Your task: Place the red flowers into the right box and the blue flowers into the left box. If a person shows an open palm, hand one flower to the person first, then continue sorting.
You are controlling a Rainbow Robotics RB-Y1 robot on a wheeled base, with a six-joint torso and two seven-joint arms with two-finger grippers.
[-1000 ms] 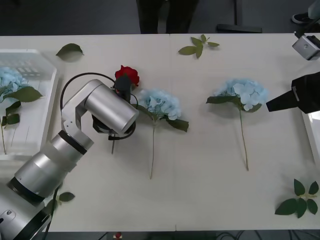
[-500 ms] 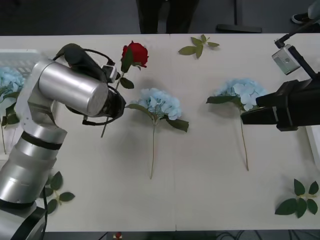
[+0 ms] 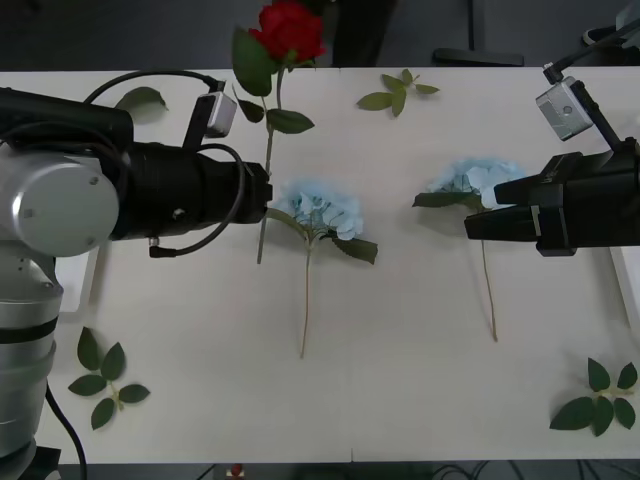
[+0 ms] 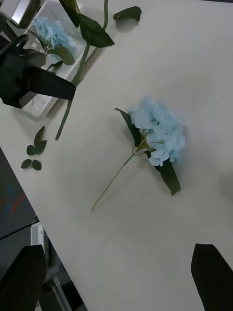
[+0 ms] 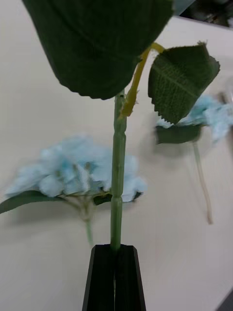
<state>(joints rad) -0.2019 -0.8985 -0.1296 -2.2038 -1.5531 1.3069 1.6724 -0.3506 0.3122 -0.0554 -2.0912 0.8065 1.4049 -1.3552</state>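
Note:
My left gripper is shut on the green stem of a red flower, which it holds upright above the table. The black fingers pinch the stem low down. One blue flower lies on the table just beside that gripper. A second blue flower lies to the right, and my right gripper hovers open at its leaf side. The right wrist view has the middle blue flower ahead of its spread fingers. The left box holds a blue flower. A strip of the right box shows at the table's right edge.
Loose leaf sprigs lie at the far edge, far left, near left and near right corner. My left arm's forearm spans the table's left side.
My left arm has lifted the red flower off the table and turned it upright. My right arm has come in leftward to the right-hand blue flower.

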